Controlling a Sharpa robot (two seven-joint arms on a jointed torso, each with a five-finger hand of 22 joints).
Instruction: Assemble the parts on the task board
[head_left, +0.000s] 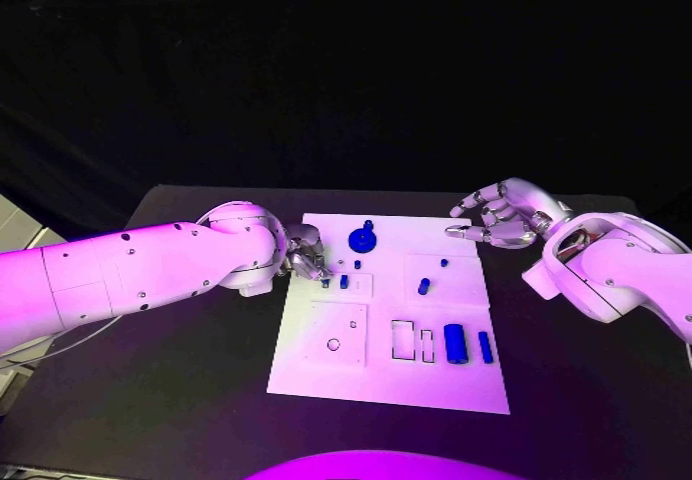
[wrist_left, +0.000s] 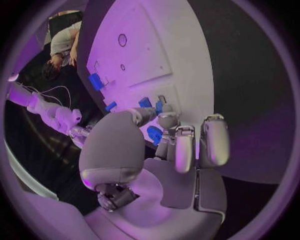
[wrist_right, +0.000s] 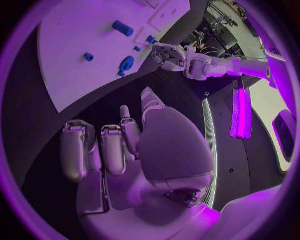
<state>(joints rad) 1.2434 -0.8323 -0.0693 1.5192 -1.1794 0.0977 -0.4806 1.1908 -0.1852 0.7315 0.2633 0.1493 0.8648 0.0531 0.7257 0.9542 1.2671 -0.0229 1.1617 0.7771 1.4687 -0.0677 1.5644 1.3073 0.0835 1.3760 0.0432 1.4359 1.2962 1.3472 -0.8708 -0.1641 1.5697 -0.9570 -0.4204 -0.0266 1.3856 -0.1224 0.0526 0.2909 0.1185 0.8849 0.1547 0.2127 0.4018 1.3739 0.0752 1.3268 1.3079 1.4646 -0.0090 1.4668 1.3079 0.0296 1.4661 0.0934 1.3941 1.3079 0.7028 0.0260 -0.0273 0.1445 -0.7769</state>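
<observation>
The white task board lies mid-table. My left hand hovers over its left edge; in the left wrist view its thumb and fingers pinch a small blue part. Two small blue parts lie just beyond the fingertips. A round blue part sits at the board's far middle, a blue cylinder and a thin blue bar at the near right. My right hand hangs above the board's far right corner, fingers apart and holding nothing. The right wrist view shows the board and the round part.
More small blue parts lie mid-board. A raised plate with holes and two rectangular slots sit on the near half. Black table surrounds the board.
</observation>
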